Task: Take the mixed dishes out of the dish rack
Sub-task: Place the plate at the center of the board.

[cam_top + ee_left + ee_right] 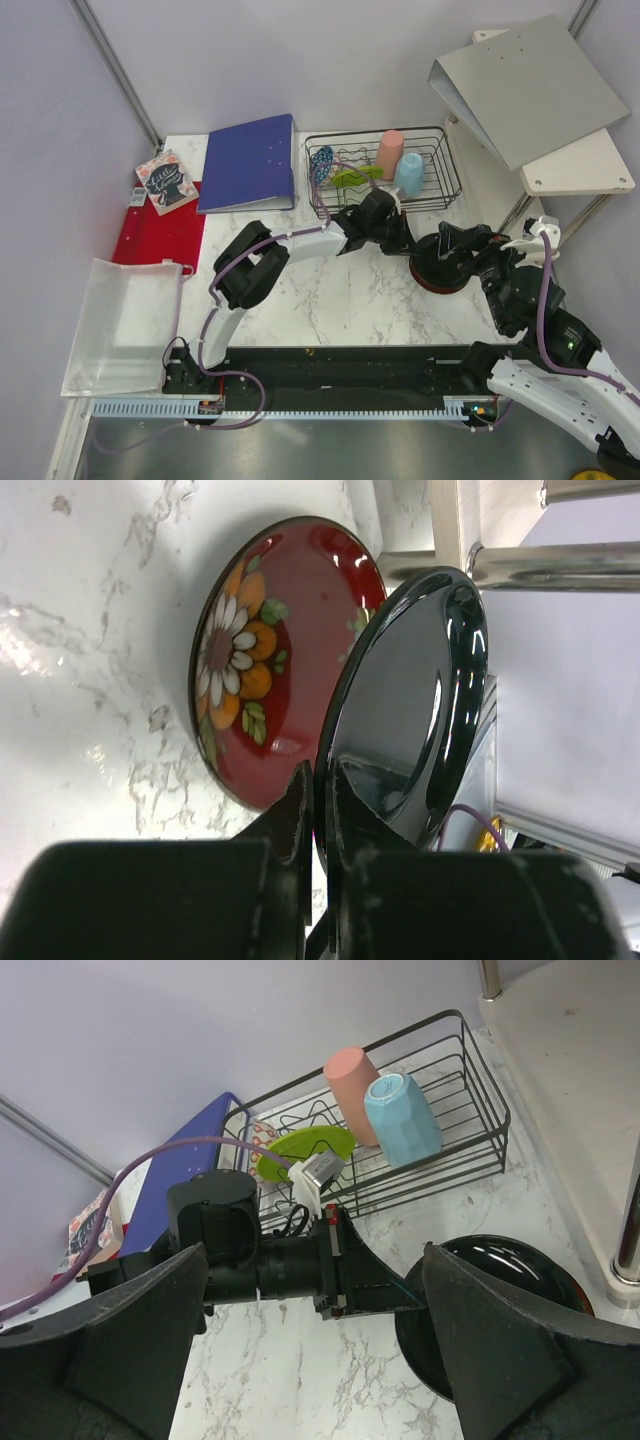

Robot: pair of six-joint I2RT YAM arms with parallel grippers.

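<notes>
The dish rack (pixel 440 190) stands at the back of the marble table. It holds the small blue patterned bowl (pixel 321 165), the lime-green bowl (pixel 356 175), the tall pink cup (pixel 390 152) and the light blue cup (pixel 409 174). The rack also shows in the right wrist view (pixel 480 1150). My left gripper (pixel 322 772) is shut on the rim of a black bowl (pixel 250 660), out of the rack and in front of its right end (pixel 440 272). I cannot tell whether the bowl touches the table. My right gripper (pixel 315 1260) is open and empty, just right of the bowl (pixel 500 1300).
A blue binder (pixel 248 162) lies left of the rack. A grey binder (pixel 525 85) rests on a white side table (pixel 580 170) at the right. At the left are a book (pixel 167 182), a red mat (pixel 160 235) and a clear plastic tray (pixel 125 325).
</notes>
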